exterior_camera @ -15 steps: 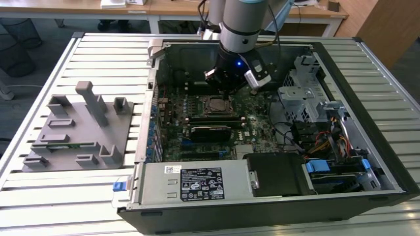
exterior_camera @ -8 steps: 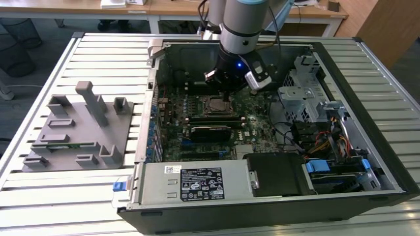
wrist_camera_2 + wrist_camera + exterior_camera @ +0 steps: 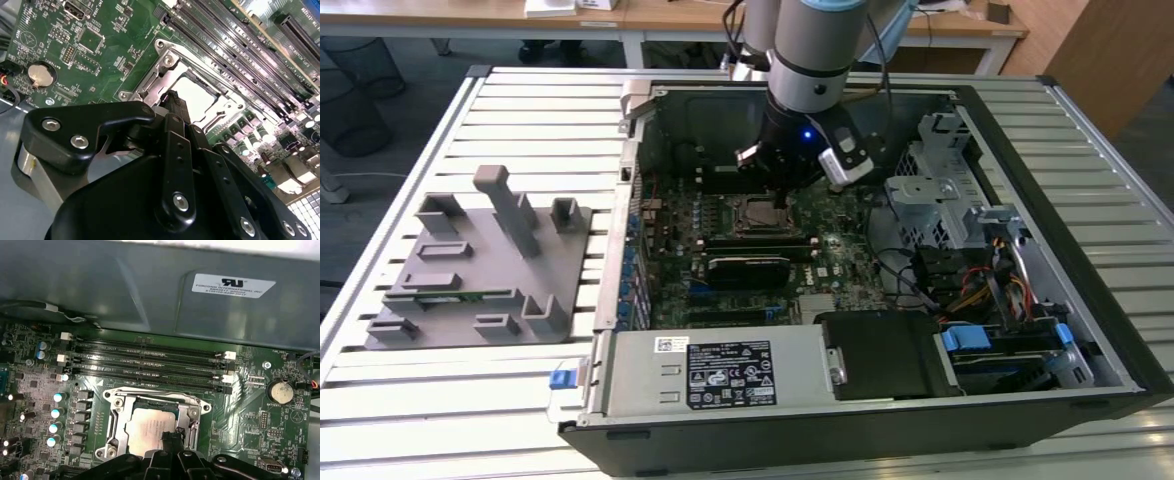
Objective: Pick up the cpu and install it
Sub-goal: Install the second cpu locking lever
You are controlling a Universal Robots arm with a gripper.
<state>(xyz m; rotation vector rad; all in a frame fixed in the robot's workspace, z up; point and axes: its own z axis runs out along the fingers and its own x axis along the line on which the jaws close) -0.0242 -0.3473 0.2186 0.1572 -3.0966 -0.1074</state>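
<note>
Silver cpu in socket, gripper just above, touching?

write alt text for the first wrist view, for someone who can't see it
A silver-topped cpu sits inside the metal socket frame on a green motherboard, with the black gripper right at its near edge. Beyond the socket run empty memory slots, then the grey case wall.

The cpu lies in the socket frame on the motherboard. The gripper hangs just above it. The fixture block sits near the table's edge at the exterior view's left.
</note>
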